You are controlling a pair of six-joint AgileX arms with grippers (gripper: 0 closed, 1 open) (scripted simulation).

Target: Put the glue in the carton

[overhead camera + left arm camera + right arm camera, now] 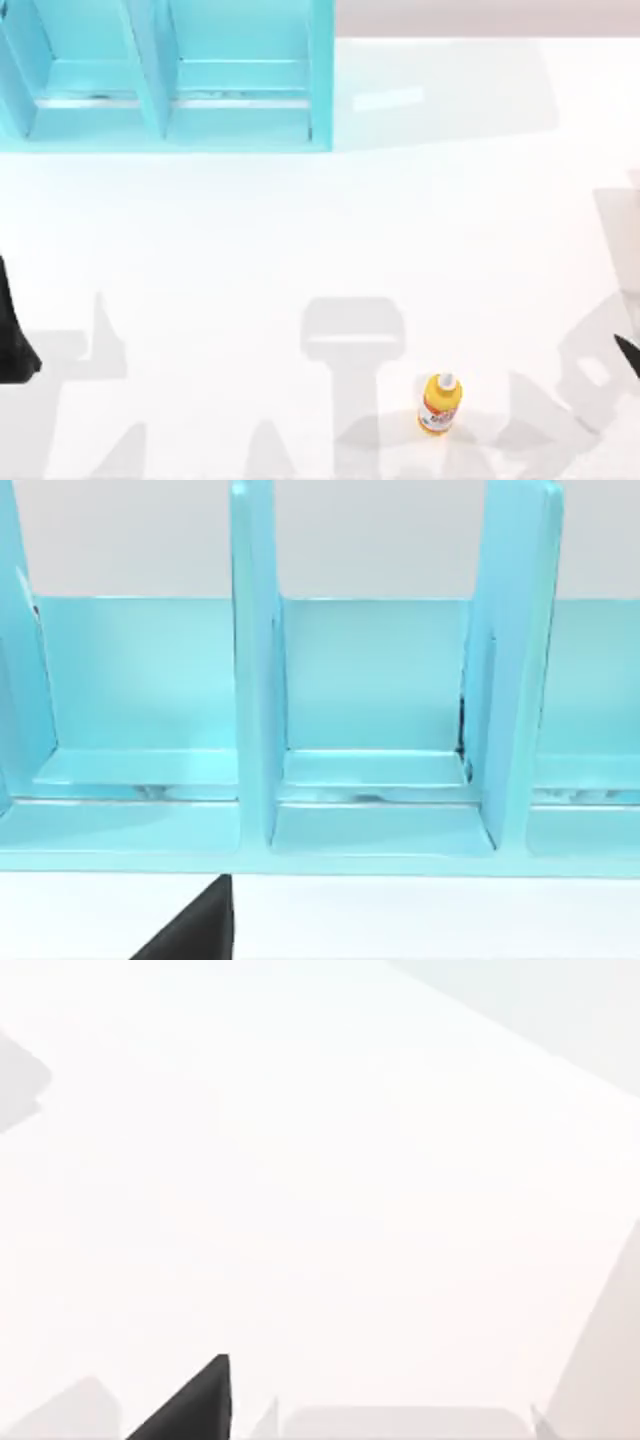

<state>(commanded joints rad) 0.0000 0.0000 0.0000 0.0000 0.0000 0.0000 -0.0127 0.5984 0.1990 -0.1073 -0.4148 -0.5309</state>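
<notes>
The glue, a small yellow bottle with a white cap and a red-and-white label, stands on the white table near the front edge, right of centre. The carton is a cyan open box with upright dividers at the back left; the left wrist view looks into its compartments, which hold nothing. My left gripper sits at the table's left edge, far from the glue. At the right edge, my right gripper is a good way to the right of the bottle. Neither touches anything.
The white tabletop stretches bare between the carton and the glue, crossed by grey shadows of the arms. A dark tip of each gripper pokes into its own wrist view.
</notes>
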